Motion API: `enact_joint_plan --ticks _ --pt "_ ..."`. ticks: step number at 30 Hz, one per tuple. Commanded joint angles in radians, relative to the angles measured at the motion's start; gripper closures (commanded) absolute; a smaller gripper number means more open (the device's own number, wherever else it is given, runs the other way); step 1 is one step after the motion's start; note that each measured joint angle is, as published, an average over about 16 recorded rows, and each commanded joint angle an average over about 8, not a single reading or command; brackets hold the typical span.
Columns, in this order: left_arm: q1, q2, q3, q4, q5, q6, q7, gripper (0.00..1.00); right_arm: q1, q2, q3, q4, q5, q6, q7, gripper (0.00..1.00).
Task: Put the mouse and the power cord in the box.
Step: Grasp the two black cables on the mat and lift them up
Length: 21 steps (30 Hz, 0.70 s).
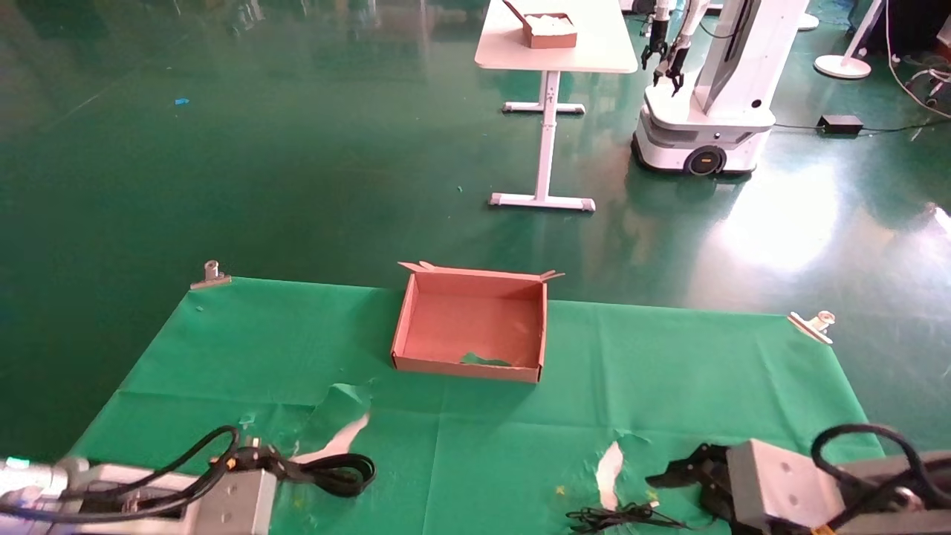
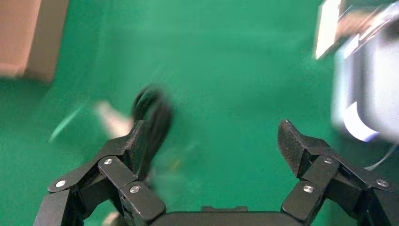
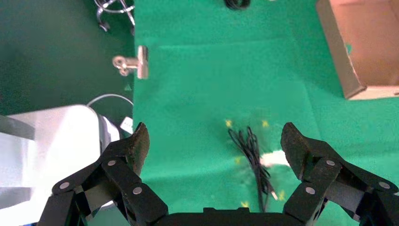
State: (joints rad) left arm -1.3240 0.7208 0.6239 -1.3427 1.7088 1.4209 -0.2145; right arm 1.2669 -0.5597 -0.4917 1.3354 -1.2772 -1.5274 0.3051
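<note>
**Both grippers open and low over the green cloth, box empty**

On my left, the left gripper [image 2: 214, 150] hangs just above the near edge of the table, its fingers [image 2: 136, 146] spread wide with nothing between them. Just ahead of it lies the power cord [image 1: 330, 469], a thick black cable coiled in long loops flat on the green cloth [image 1: 223, 342]; in the left wrist view it sits close beside one finger, and I cannot tell whether they touch. A tear in the cloth shows a white strip of tabletop [image 1: 338, 442] next to the cord.

In the middle, toward the far edge of the cloth, stands the box [image 1: 405, 319], a shallow brown cardboard tray with its flaps up. I see no cord or mouse in it, only a small green scrap [image 1: 483, 360] against its near wall.

To the right, a thin black bundled wire [image 1: 620, 516] lies on the cloth at the near edge, beside another white tear [image 1: 609, 468]. I cannot make out the mouse body itself. The right gripper [image 3: 214, 150] hovers right over this wire, jaws wide apart and holding nothing; the wire [image 3: 254, 157] shows between its fingers [image 3: 294, 146] in the right wrist view.

Metal clips [image 1: 813, 325] pin the cloth at its far corners.
</note>
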Motion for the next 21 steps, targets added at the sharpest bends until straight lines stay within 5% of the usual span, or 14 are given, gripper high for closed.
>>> enact_joint_plan --ticks 1,13,21 --pt "-0.008 0.010 0.009 0.002 0.037 -0.016 0.017 0.00 0.001 -0.004 -0.003 -0.006 0.001 0.001 -0.005 0.00" --pt "-0.029 0.233 0.143 0.092 0.538 -0.181 -0.202 0.00 -0.009 0.046 0.003 -0.015 0.017 0.011 -0.018 0.00" --pt "-0.045 0.311 0.169 0.215 0.635 -0.231 -0.232 0.00 -0.007 0.055 0.000 -0.010 0.017 0.013 -0.018 0.00"
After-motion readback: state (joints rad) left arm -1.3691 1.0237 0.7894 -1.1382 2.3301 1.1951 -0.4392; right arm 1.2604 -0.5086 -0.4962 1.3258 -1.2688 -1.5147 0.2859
